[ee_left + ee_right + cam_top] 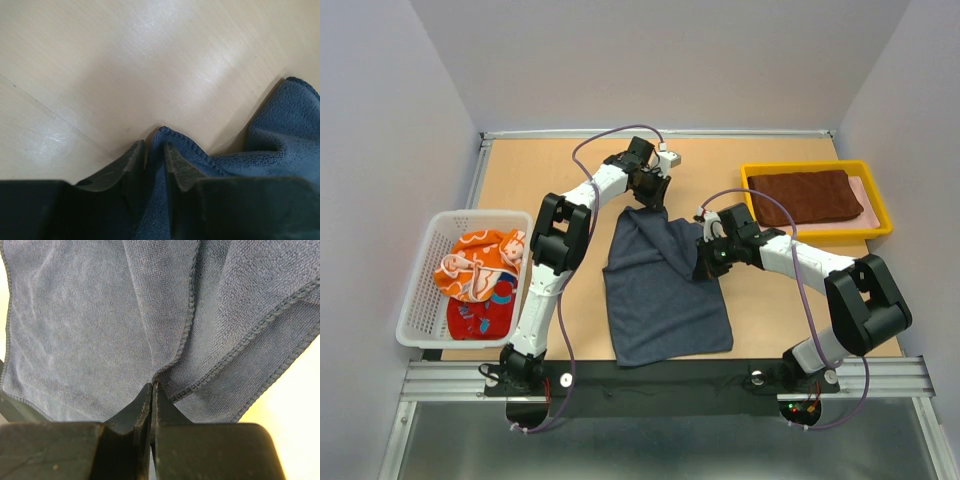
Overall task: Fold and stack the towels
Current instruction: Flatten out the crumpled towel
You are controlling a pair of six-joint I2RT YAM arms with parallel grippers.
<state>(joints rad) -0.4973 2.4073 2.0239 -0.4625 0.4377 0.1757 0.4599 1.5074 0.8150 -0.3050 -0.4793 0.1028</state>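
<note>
The navy towel (665, 300) lies half-spread, far edge bunched.

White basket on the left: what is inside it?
An orange towel with white pattern lies on a red towel with blue patches. Anything beneath them in the basket is covered.

A light wooden table (520, 170) fills the enclosure. Plain pale grey walls (660, 60) rise behind the table and at both its sides. A metal rail (890, 378) runs along its near edge, and beyond the rail lies a dull grey surface (650, 450). Soft light sheens the tabletop.
</note>
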